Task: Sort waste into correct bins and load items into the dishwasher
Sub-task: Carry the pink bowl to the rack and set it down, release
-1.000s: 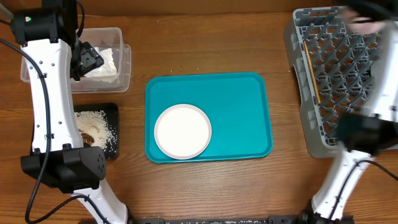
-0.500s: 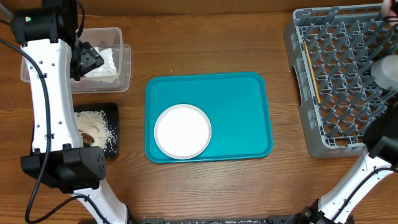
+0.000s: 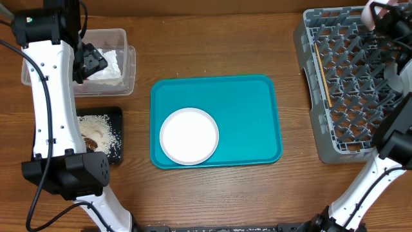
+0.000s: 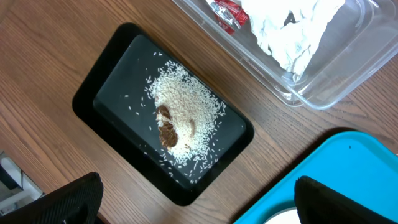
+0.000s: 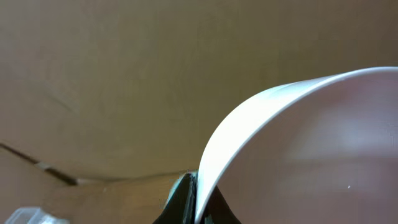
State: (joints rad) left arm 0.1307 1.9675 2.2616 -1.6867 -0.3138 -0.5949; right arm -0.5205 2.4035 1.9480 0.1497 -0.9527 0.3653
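The bowl (image 5: 298, 143), pinkish-white, is held by its rim in the right pincer (image 5: 196, 198), whose fingers are closed on the thin wall with the rim edge-on between them. In the overhead view it hangs above the rack (image 3: 351, 90), at the rack's 12 o'clock edge; whether it touches the pegs cannot be told. The step in hand, as judged, is seating the bowl in the rack. To do it well, lower the bowl slowly with its wall lined up between two rows of pegs, tilt it so the hollow faces down, and release only once the pegs carry the weight. A thin-rim grip may let the bowl swing, so avoid abrupt wrist turns. Keep clear of the chopsticks (image 3: 322, 74) lying along the rack's 9 o'clock side. The plate (image 3: 188, 135) sits on the teal tray (image 3: 251, 103), at 9 o'clock from the rack, mid-bench. The left pincer (image 3: 89, 62) hangs over the clear tub (image 3: 131, 71) at the bench's 10 o'clock corner, fingers wide apart and holding nothing. The black tray (image 3: 116, 113) with food scraps (image 3: 96, 132) lies at 6 o'clock from the tub.
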